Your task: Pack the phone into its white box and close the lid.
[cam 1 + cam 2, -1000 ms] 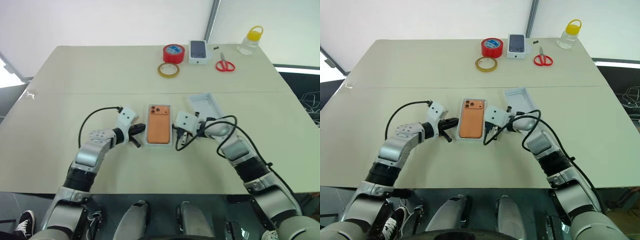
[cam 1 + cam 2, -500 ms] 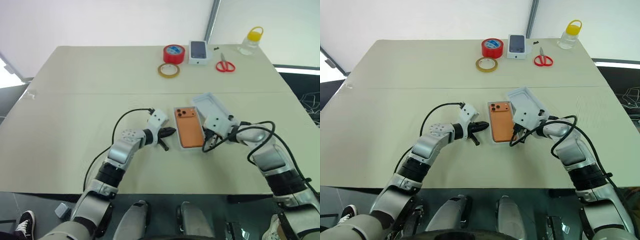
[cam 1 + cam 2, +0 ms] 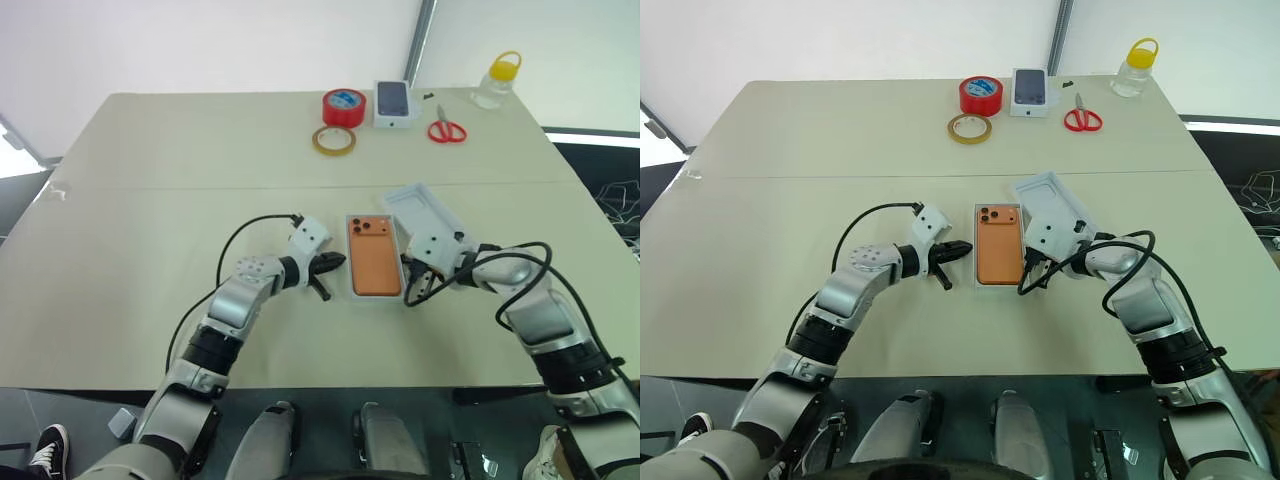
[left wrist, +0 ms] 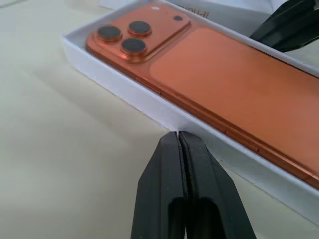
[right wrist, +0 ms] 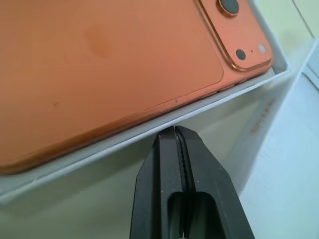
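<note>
On beige tabletop (image 3: 150,220), left gripper (image 4: 178,137) fingers pressed together, tip at left wall of shallow white cardboard box (image 4: 149,107), likely bracing it. Flat orange phone (image 3: 374,256) lies inside box, lenses up. Right gripper (image 5: 174,132) likewise closed, against opposite wall. White cardboard lid (image 3: 422,212) waits just right, open side up, not yet fitted.

The two head views look down and forward from above the table (image 3: 150,200), taking in its whole top from some way off, and share nearly the same scene. Each wrist view sits low and very close, looking along its own closed fingers at the white box (image 4: 149,107) holding the phone (image 5: 99,59), from opposite sides.
</note>
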`<state>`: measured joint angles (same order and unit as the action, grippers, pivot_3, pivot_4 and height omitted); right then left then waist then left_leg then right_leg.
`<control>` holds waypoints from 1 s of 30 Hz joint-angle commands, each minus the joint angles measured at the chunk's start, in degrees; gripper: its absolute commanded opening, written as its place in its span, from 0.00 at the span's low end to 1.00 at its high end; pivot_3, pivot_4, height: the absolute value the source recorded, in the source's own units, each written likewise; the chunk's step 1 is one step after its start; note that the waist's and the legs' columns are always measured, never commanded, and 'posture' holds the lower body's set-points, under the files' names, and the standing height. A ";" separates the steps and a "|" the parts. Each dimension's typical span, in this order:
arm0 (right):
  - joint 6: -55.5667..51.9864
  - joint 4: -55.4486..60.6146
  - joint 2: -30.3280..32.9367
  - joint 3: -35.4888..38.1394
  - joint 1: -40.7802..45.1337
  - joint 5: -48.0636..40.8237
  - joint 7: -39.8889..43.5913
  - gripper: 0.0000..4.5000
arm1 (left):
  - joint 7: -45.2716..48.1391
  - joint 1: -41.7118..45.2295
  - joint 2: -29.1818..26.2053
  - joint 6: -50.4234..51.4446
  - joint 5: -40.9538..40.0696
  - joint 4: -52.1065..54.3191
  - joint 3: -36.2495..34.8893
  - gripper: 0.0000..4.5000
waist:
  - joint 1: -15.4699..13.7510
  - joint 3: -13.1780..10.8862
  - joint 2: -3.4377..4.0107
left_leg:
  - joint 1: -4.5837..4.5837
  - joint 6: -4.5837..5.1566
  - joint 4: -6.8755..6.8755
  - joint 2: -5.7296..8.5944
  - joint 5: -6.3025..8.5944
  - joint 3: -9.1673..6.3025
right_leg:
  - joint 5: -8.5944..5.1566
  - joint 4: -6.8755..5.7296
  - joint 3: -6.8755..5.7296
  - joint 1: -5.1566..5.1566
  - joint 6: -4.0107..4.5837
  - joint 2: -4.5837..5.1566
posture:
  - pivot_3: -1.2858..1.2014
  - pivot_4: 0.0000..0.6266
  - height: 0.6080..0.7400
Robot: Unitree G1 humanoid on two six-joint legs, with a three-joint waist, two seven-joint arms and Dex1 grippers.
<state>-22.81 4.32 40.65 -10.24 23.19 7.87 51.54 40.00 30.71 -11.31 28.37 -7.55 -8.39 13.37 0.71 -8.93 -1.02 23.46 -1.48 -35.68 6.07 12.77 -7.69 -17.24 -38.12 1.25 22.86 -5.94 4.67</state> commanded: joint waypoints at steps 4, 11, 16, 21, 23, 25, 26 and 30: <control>0.13 1.21 0.96 3.61 2.88 -2.27 -1.08 0.00 | 0.12 -1.28 -3.16 0.77 -2.51 5.12 -3.88 0.01 | 0.13 0.00 0.00 | -0.01 0.01 0.00 0.00 0.01 0.00 | 0.00 0.00 0.00 -0.01 0.00 0.00 | 0.52 0.24 1.00; -8.96 -0.39 -2.10 7.58 7.60 -8.31 -2.62 0.30 | 3.13 -0.33 -6.59 1.82 -7.04 6.69 -8.21 0.12 | -0.05 -0.01 0.00 | 0.01 0.00 -0.01 -0.01 0.00 0.00 | 0.00 0.00 0.01 0.00 0.00 0.01 | 0.52 0.24 1.00; -13.39 0.09 -1.62 6.95 7.58 -7.94 -5.20 0.89 | 6.85 -1.28 -10.82 -1.46 -8.60 6.91 -9.79 0.65 | -0.05 -0.01 0.01 | 0.02 0.00 0.00 -0.01 0.00 0.00 | 0.00 0.02 0.01 0.01 0.01 0.02 | 0.52 0.24 1.00; -22.01 0.85 -1.36 6.30 8.81 -8.46 -7.04 1.00 | 11.20 -3.13 -14.06 -2.96 -11.04 8.94 -10.96 0.99 | 0.15 -0.01 0.02 | 0.02 0.01 0.01 -0.01 0.01 0.00 | 0.00 0.00 0.03 0.03 0.01 0.02 | 0.52 0.24 1.00; -27.27 1.31 -1.39 5.19 10.05 -8.55 -7.46 1.00 | 13.62 -3.97 -15.32 -2.84 -12.99 9.92 -11.91 0.99 | 0.21 -0.02 0.04 | 0.02 0.02 0.02 -0.02 0.01 0.01 | 0.00 0.00 0.03 0.04 0.01 0.02 | 0.52 0.24 1.00; -30.76 2.44 -0.72 3.47 11.18 -9.14 -6.16 1.00 | 15.34 -4.52 -16.22 -5.26 -13.43 10.25 -12.31 0.99 | 0.20 -0.03 0.05 | 0.02 0.02 0.02 -0.02 0.01 0.01 | 0.00 -0.01 0.04 0.05 0.02 0.02 | 0.52 0.24 1.00; -32.27 2.60 0.05 2.16 12.09 -9.14 -5.26 1.00 | 16.02 -4.68 -16.60 -6.30 -13.59 10.20 -12.48 0.99 | 0.18 -0.03 0.06 | 0.02 0.03 0.02 -0.02 0.02 0.01 | 0.00 0.00 0.04 0.06 0.02 0.02 | 0.52 0.24 1.00; -34.84 0.30 2.41 -1.75 15.41 -8.22 -4.03 1.00 | 16.98 -5.19 -17.35 -9.39 -12.71 9.93 -11.72 0.99 | 0.05 -0.05 0.07 | 0.02 0.08 0.03 -0.01 0.05 0.01 | 0.00 0.02 0.03 0.04 0.02 0.05 | 0.52 0.24 1.00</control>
<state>-56.70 4.13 42.10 -11.71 36.59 -0.54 47.07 56.56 25.28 -28.18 20.84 -20.11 0.02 2.43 0.75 -8.97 -0.95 23.48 -1.39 -35.65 6.06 12.82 -7.68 -17.23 -38.09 1.28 22.90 -5.91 4.71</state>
